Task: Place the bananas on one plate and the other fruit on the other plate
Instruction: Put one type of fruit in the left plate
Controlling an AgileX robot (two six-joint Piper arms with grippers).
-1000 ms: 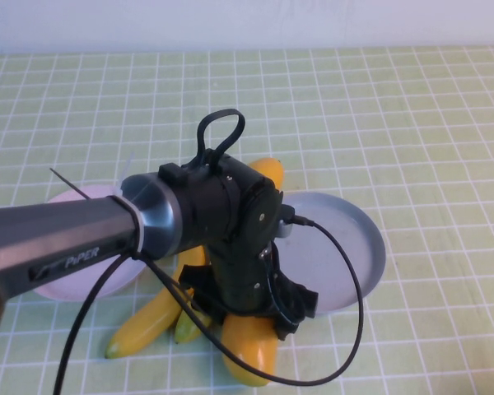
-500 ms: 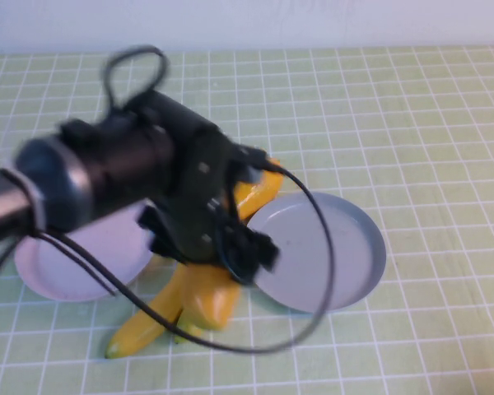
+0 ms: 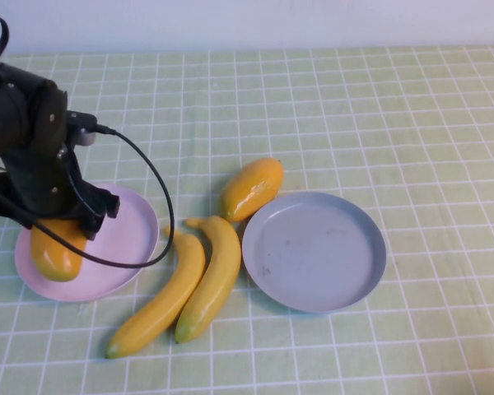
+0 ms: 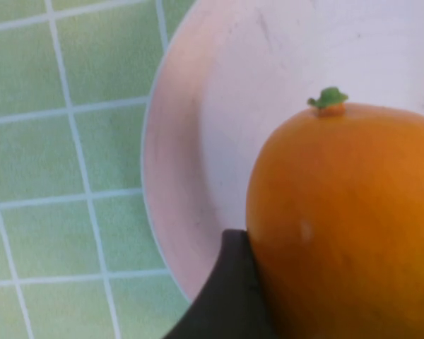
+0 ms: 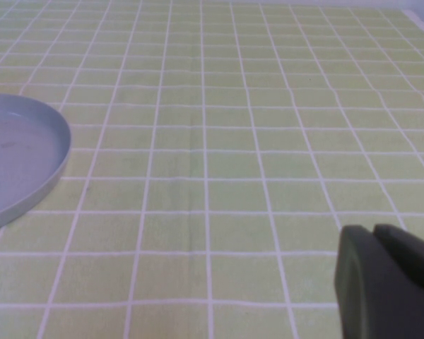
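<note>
My left gripper (image 3: 62, 233) hangs over the pale pink plate (image 3: 125, 239), shut on one plump orange-yellow fruit (image 3: 54, 251) that lies low over the plate's near-left part. In the left wrist view a dark finger (image 4: 226, 296) presses that fruit (image 4: 346, 212) above the pink plate (image 4: 198, 141). The other orange-yellow fruit (image 3: 252, 188) lies on the cloth by the far-left rim of the grey-blue plate (image 3: 313, 251). Two bananas (image 3: 160, 300) (image 3: 212, 280) lie side by side between the plates. My right gripper (image 5: 381, 282) is shut above bare cloth, out of the high view.
A green checked cloth (image 3: 354, 115) covers the table. The left arm's black cable (image 3: 160, 222) loops over the pink plate's right rim. The right wrist view catches an edge of the grey-blue plate (image 5: 21, 155).
My left arm has swung from the table's front middle to the left, carrying the orange-yellow fruit from beside the bananas to over the pink plate. The bananas now show uncovered.
</note>
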